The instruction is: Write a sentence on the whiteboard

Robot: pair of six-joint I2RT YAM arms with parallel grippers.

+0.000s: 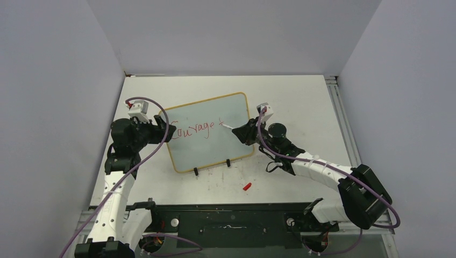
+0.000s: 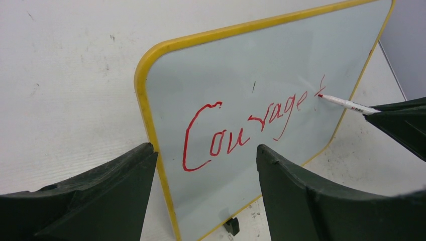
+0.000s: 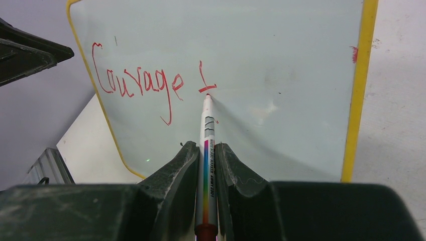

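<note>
Nearest to us on the desk (image 1: 177, 188) lies a small red cap (image 1: 247, 186), apart from everything else and just in front of the whiteboard (image 1: 215, 153). We take it for the marker's cap, pulled off and set aside. Behind it the whiteboard is propped on its two black clip feet (image 1: 196, 172), between the two arms.

On the left, the left end effector (image 1: 161, 129) has its jaws spread wide, and the board's yellow left edge stands beyond the two fingers (image 2: 296, 201). We cannot tell whether either finger presses the frame, but with its jaws so far apart we judge that it is not gripping the board. On the right, the right end effector (image 3: 203, 150) is clamped narrow on a white marker (image 3: 207, 125), whose red tip touches the board face.

On that face the sentence (image 1: 194, 129) is only partly there. "Courage" is written in red across the upper left. Just beside its last letter are an upright stroke and a short crossbar at the marker's tip, which we read as the start of a "t".

We judge the task to be in its early part: one word is finished, a second is just begun, and the rest of the sentence is not yet written. The lower half of the board carries no writing, nor does the far right of the top line, so there is room for what is left.
</note>
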